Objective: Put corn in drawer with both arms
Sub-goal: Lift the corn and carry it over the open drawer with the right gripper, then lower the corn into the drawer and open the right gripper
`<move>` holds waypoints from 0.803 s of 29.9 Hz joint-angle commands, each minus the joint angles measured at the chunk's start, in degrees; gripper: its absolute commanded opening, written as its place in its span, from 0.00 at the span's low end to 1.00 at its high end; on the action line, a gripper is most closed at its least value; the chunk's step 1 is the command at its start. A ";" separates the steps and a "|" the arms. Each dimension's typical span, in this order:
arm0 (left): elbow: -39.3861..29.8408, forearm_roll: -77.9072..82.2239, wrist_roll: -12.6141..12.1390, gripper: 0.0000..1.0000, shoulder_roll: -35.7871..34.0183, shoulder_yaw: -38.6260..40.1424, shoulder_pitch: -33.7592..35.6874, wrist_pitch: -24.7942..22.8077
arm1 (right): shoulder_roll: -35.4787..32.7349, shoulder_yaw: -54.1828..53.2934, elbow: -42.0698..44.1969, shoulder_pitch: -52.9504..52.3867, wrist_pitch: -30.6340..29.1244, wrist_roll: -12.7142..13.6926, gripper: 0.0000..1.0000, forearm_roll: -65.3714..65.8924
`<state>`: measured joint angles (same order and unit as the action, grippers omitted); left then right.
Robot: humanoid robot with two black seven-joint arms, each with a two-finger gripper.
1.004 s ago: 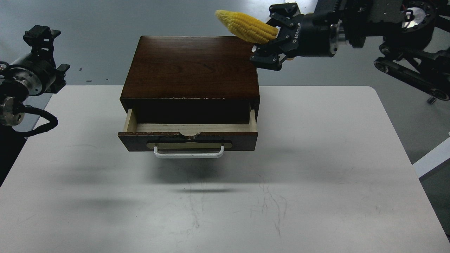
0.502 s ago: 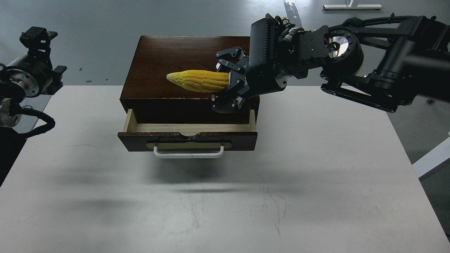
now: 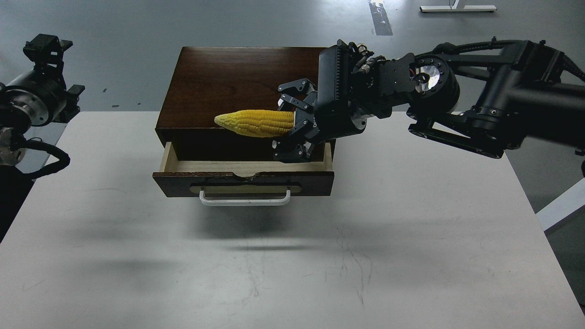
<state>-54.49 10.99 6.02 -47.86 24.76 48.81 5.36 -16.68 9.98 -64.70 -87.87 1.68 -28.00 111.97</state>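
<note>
Pale grey worktop (image 3: 292,256) bare in foreground, faint scuffs. Drawer (image 3: 243,182) pulled partway out of dark brown cabinet (image 3: 237,87), white bar handle (image 3: 245,199) facing viewer, pale wood interior showing. Above open drawer, just in front of cabinet top edge: corn (image 3: 256,123), lying roughly level, tapered tip pointing left. Right claw (image 3: 292,121) clamped on corn's thick end, fingers above and below cob. Left claw (image 3: 45,50) far left, off worktop edge, raised; opening cannot be made out.

White table (image 3: 411,219), scuffed, grey floor (image 3: 137,23) behind
</note>
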 commanded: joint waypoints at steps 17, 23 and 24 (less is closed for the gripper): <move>-0.09 0.00 2.95 0.99 -1.19 0.02 -1.44 -0.18 | 1.82 -0.57 1.85 2.18 2.45 0.00 0.99 -0.18; -0.09 -0.09 2.86 0.99 -1.36 0.46 -1.27 -0.62 | 1.47 -8.29 3.43 3.75 3.15 0.00 0.99 -3.15; -0.09 -0.09 2.77 0.99 -1.62 0.72 -1.18 -0.70 | 1.30 -11.18 3.61 4.72 2.89 0.00 0.99 -5.60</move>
<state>-54.59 10.93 8.96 -49.07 25.02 47.47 4.95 -14.95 4.60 -61.76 -85.08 4.73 -28.00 110.12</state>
